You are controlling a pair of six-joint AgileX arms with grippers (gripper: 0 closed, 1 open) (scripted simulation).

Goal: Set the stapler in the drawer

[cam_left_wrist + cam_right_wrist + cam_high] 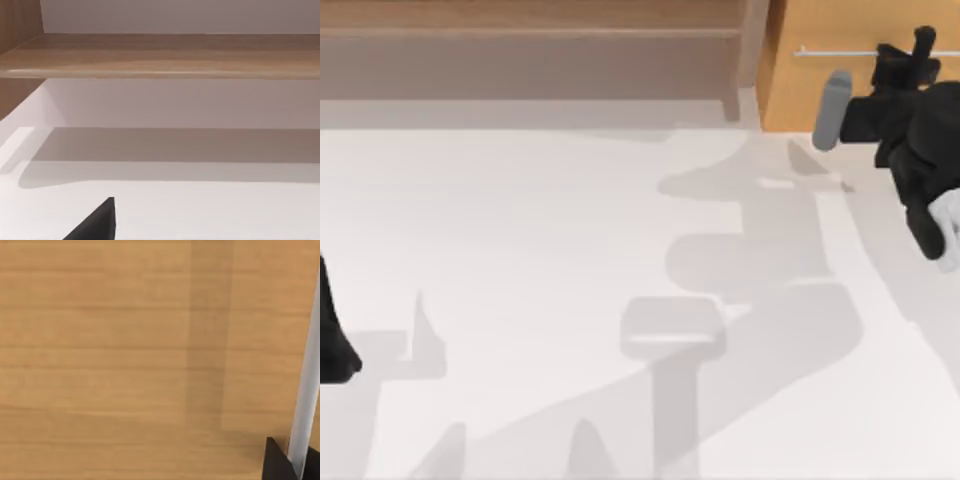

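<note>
The drawer [798, 92] stands at the back right, with an orange-tan wooden front and a thin silver bar handle [835, 51]. My right gripper [921, 44] is at that handle. In the right wrist view the wooden front [110, 355] is very close, and the gripper [296, 462] has a black fingertip [275, 462] pressed against each side of the handle [306, 385]. My left arm [332, 345] is parked at the table's left edge. The stapler is out of view.
A long brown wooden shelf [530, 50] runs along the back left and ends beside the drawer; the left wrist view sees its top and front edge. The white table [520, 250] carries the arms' shadows.
</note>
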